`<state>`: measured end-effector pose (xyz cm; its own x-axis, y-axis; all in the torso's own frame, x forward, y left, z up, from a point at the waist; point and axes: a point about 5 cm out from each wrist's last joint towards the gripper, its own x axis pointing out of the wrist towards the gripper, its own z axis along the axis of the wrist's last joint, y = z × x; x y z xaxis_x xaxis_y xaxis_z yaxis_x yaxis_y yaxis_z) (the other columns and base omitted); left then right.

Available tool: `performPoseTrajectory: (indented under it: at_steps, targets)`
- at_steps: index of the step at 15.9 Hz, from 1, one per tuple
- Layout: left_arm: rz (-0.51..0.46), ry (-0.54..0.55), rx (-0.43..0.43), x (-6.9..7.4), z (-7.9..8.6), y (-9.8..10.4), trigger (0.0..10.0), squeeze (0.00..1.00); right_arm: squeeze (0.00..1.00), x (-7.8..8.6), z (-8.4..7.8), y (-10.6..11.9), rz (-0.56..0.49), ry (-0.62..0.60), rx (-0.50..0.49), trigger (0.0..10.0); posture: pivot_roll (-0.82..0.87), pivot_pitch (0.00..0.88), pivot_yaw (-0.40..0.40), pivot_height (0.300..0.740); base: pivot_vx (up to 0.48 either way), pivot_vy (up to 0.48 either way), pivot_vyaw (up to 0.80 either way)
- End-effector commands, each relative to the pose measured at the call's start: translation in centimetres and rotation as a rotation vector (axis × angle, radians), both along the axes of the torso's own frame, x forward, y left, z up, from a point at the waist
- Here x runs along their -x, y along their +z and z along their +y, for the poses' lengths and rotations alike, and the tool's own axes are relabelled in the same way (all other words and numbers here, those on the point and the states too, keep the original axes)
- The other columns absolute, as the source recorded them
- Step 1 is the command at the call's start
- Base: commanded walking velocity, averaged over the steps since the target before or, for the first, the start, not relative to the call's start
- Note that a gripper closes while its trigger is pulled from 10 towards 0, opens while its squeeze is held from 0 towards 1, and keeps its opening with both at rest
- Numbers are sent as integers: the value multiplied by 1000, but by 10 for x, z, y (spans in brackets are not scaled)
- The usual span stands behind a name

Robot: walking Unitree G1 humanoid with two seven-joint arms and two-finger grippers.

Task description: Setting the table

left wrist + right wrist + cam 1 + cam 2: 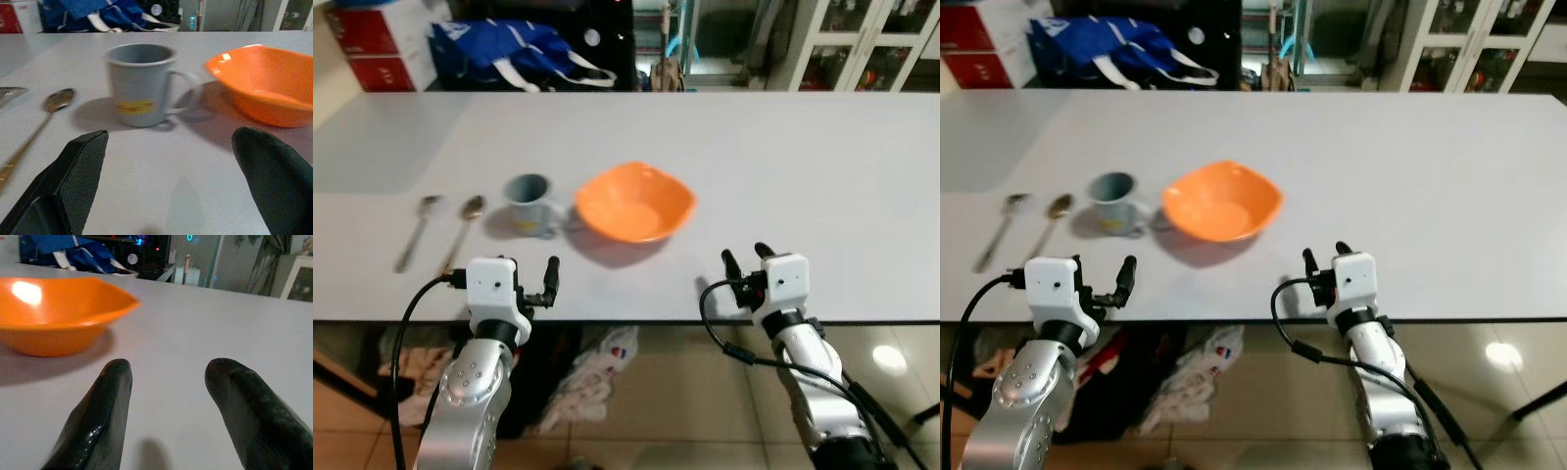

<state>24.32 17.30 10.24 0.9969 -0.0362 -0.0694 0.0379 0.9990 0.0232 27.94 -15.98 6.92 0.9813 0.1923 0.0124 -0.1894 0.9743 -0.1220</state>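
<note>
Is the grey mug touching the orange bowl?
Apart. The left wrist view shows bare table between the grey mug, handle included, and the orange bowl.

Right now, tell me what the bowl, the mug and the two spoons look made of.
Orange bowl: likely plastic, smooth, with a soft glossy highlight. Grey mug: ceramic or enamel, I cannot tell which; matte, with a yellow label. Spoons: metal, thin and reflective, one golden-toned, one silvery.

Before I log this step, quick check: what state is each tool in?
Left tool: open, holding nothing, near the table edge.
Right tool: open, holding nothing, over the table edge.
</note>
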Motion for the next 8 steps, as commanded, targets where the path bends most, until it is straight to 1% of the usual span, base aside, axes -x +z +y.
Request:
performPoseTrajectory:
  at_steps: [1,6,8]
  targets:
    - [5,-3,-7,-2,-1,0,10000,0,0,-1,-1,1,1,5,5,10000,-80,0,48,740,0,435,0]
    - [1,-4,4,-5,-2,3,10000,0,0,0,-2,1,5,8,10,10000,-83,0,43,740,0,470,0]
    - [12,15,13,-5,-1,1,10000,0,0,2,-2,-1,10,9,12,10000,-84,0,44,740,0,480,0]
